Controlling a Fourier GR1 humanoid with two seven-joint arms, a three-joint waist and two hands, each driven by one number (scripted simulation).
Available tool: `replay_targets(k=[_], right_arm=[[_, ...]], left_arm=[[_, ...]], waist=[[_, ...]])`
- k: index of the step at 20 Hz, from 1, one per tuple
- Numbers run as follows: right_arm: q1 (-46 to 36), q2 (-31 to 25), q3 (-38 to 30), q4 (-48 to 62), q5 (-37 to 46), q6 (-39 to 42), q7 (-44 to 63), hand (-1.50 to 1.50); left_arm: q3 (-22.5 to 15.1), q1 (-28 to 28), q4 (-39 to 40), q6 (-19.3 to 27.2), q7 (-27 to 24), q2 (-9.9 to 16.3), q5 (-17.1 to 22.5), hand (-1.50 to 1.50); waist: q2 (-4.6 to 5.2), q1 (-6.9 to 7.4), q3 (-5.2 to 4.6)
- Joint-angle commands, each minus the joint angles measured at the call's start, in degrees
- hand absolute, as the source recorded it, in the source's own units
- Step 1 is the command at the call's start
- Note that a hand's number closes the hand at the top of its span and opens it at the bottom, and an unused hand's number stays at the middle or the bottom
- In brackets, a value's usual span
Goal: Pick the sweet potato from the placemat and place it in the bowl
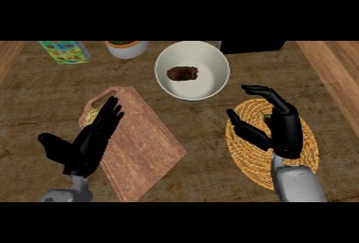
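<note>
- One sweet potato (183, 73) lies inside the white bowl (210, 57).
- Right hand (280, 126) hovers over the woven placemat (245, 152), fingers relaxed, holding nothing.
- Left hand (91, 140) above the cutting board (144, 147), fingers straight, together.

Both robot hands open, empty.
Left robot hand (89, 140) has straight fingers; right robot hand (277, 126) has relaxed fingers, thumb apart.
</note>
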Motion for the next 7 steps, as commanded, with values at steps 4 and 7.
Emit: replay_targets(k=[4,7], right_arm=[[32.21,-2.24,8.91,-15.9,-0.49,5.87,-8.93,1.5],[45.57,-4.43,14.51,-16.55,1.12,8.0,-16.54,1.5]], left_arm=[[1.04,0.51,-0.42,0.33,-0.18,0.74,-0.09,0.0],[0.8,1.89,-2.05,-0.49,-0.13,0.84,0.7,0.0]], waist=[[0.42,-1.68,-0.01],[0.57,-0.4,0.06]])
